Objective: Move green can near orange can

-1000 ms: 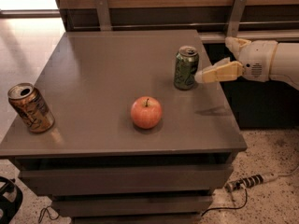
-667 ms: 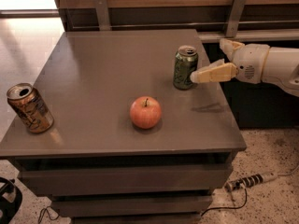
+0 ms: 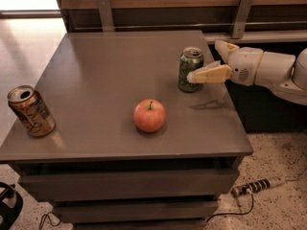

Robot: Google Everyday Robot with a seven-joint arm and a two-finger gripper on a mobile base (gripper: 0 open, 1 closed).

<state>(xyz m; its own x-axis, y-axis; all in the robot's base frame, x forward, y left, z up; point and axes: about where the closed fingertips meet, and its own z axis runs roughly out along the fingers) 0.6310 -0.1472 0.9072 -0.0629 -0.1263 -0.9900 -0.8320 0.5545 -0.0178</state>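
Observation:
The green can [image 3: 190, 70] stands upright near the table's right edge, at the back right. The orange can [image 3: 30, 110] stands at the table's front left corner, upright. My gripper [image 3: 204, 60] reaches in from the right at the green can's height, and it is open. Its near finger [image 3: 209, 74] is in front of the can's right side. Its far finger [image 3: 225, 47] sits behind and to the right of the can, apart from it. The can is not enclosed between them.
A red-orange apple [image 3: 149, 115] sits on the grey table [image 3: 110, 71] between the two cans, nearer the front. A wooden wall with metal brackets [image 3: 105, 12] runs behind the table. A power strip [image 3: 254, 185] lies on the floor at the right.
My gripper has moved left toward the green can, and its near finger now reaches in front of the can's right side. The cans and apple have not moved.

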